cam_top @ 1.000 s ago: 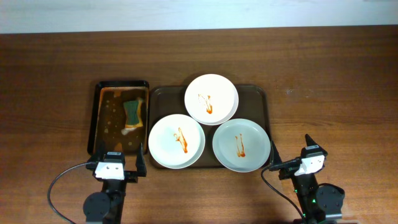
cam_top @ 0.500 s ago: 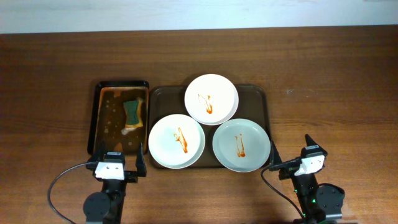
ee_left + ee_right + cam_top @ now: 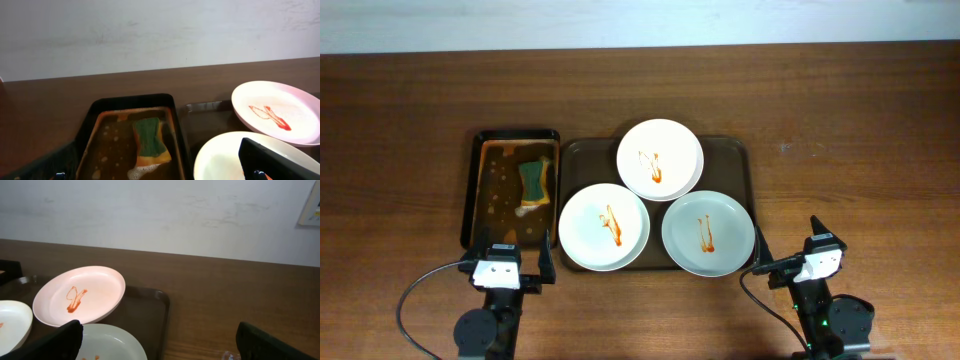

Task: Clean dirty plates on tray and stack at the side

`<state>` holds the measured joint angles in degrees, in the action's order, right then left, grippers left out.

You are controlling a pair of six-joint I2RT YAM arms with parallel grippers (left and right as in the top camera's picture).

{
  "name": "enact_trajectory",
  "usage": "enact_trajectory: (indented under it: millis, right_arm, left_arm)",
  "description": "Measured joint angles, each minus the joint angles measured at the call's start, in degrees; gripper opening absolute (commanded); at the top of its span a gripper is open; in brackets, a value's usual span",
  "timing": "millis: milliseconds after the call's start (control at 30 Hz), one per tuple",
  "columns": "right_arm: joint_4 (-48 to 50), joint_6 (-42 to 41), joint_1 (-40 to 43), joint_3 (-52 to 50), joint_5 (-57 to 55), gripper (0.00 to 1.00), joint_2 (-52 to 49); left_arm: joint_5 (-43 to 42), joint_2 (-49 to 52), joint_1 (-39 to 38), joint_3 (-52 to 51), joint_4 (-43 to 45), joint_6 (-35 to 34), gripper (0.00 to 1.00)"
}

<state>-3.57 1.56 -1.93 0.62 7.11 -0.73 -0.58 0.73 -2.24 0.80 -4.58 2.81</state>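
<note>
Three white plates lie on the dark brown tray [image 3: 738, 160], each with an orange-red sauce streak: the back plate [image 3: 660, 160], the front-left plate [image 3: 604, 227] and the front-right plate [image 3: 708, 234]. My left gripper [image 3: 510, 252] is open and empty at the table's front, in front of the black tray. My right gripper [image 3: 788, 242] is open and empty, just right of the brown tray's front corner. In the left wrist view the front-left plate [image 3: 220, 157] lies behind my right finger [image 3: 280, 160]. The right wrist view shows the back plate [image 3: 80, 300] and the front-right plate [image 3: 112, 345].
A narrow black tray [image 3: 480, 190] left of the brown tray holds soapy brown water and a green-yellow sponge [image 3: 535, 183]. The sponge also shows in the left wrist view [image 3: 149, 142]. Bare wooden table lies right of the brown tray [image 3: 150, 307].
</note>
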Motion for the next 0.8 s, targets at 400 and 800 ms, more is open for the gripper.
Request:
enact_trajectory:
  millis: [400,800]
  right_arm:
    - [0.0,-0.1,0.0,0.0,0.0,0.99,0.0]
    - [-9.4,-8.7,0.0,4.4,-2.7,0.98,-2.2]
  left_arm:
    - [-0.1,0.0,0.0,0.0,0.0,0.0,1.00]
    - [-0.9,5.3,0.0,6.8,-8.6,-2.2,1.00]
